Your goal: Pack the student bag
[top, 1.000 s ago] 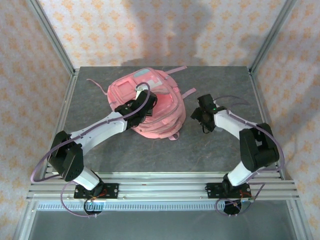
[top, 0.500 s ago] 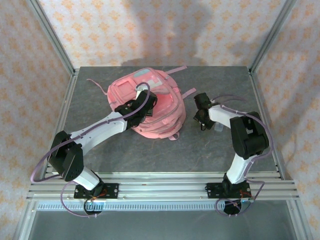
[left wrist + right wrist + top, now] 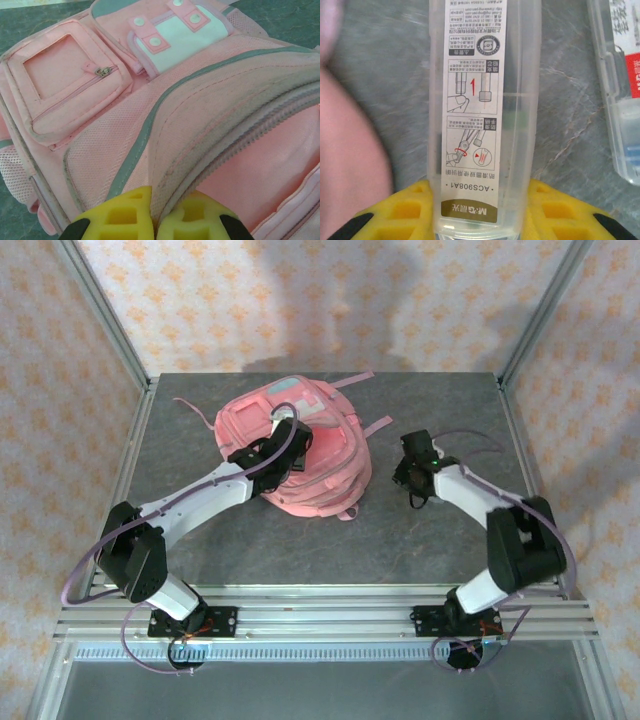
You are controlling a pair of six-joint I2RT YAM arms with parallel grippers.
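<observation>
The student bag lies front-up on the counter, left of centre and nearer the far edge. Its long axis runs roughly far to near, with the patch end toward the far edge. The left gripper pinches the main compartment's zip flap, probably to hold the mouth open. Toward the right edge, the right gripper clamps a clear plastic case, likely for packing.

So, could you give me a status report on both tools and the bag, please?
Left tool shut on zip flap of student bag. Right tool gripping clear plastic case. Second clear case close by, nothing between case and bag.
</observation>
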